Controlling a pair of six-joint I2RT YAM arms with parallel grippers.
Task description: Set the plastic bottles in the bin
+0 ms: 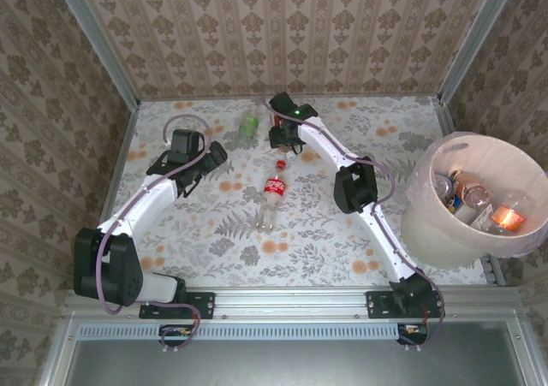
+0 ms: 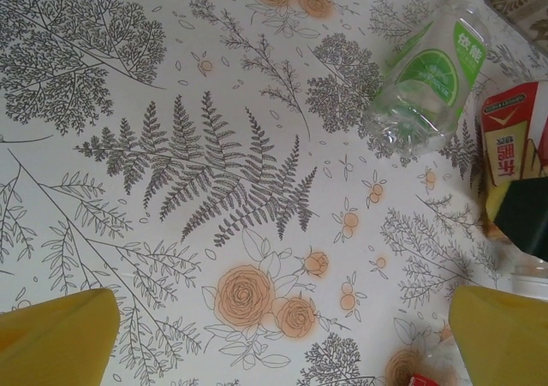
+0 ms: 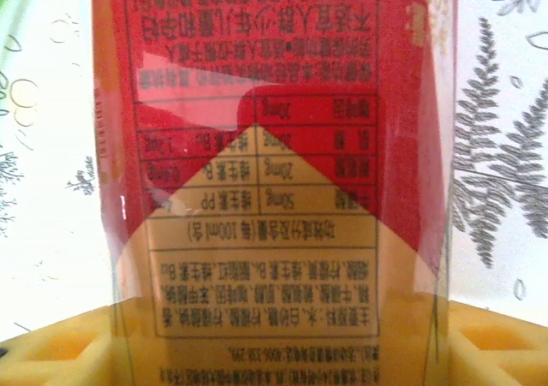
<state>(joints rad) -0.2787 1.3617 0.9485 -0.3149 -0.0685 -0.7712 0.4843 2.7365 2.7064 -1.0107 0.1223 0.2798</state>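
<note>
Grip on red bottle [image 3: 274, 181] near the table's [image 1: 325, 258] far edge.
Right gripper [image 3: 274, 347] presses its pads on both sides, the bottle's long axis crossing them; left gripper [image 2: 282, 317] gapes empty; bin [image 1: 428, 223] stands by the right edge, nearer the right arm.

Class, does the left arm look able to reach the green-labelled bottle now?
Probably yes: the open left gripper faces the green-labelled bottle across bare table, though the right gripper sits close beside it.
</note>
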